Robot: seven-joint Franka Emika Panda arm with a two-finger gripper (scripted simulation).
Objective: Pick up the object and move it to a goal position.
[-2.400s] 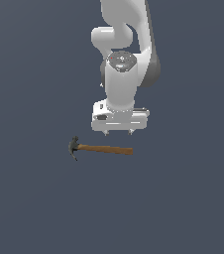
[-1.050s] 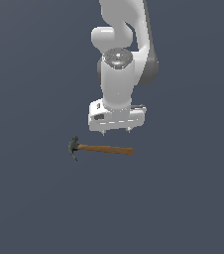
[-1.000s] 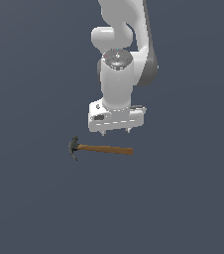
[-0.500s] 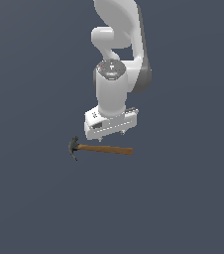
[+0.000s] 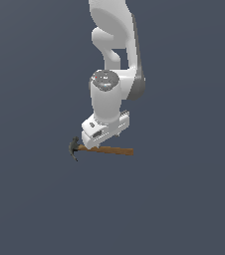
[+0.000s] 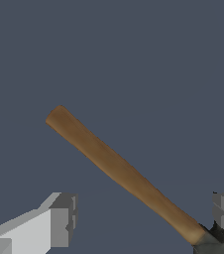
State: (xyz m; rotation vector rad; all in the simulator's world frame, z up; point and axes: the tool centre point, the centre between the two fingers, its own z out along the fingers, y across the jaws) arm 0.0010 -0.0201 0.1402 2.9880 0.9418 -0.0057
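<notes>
— Where is the hammer [image 5: 100,150]?
— Flat on the grey floor [image 5: 184,199], directly under the gripper [image 6: 139,218], head at the exterior view's left.
— Jaws?
— Spread wide, above the handle near the head, not touching. The wrist view crops the head and both fingers [image 6: 62,218].

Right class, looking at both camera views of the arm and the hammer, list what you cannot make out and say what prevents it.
- Exterior view: the fingertips of the gripper show only very small below its own white body, so contact with the hammer cannot be told.
- Wrist view: the hammer head is cut off by the picture edge.
- Wrist view: both fingers are cut off by the edge too.
- Neither view shows a goal marker.
</notes>
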